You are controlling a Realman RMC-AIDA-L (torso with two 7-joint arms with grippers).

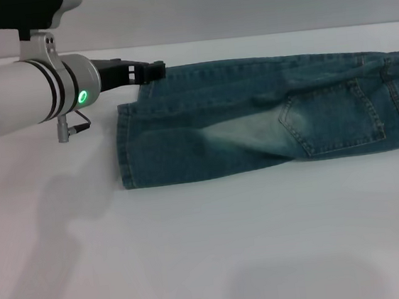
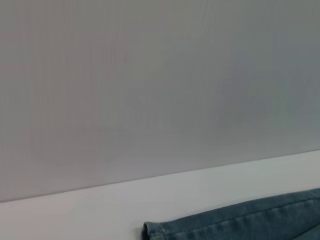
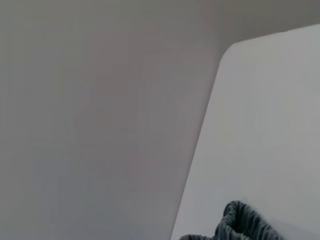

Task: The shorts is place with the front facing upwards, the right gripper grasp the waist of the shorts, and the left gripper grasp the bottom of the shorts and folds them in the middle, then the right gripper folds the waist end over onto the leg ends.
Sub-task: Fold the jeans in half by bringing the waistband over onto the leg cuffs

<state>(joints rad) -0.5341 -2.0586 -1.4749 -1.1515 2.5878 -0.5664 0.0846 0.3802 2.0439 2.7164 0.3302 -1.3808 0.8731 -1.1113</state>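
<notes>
Left end effector [image 1: 154,71] — at shorts [image 1: 267,117] hem

No readable text, labels, numbers — none anywhere.

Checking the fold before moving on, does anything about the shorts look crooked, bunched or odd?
Yes, the legs are offset, with the under leg sticking out on the far side. The shorts lie flat on the white table, folded lengthwise. The left gripper sits at their far hem corner.
</notes>
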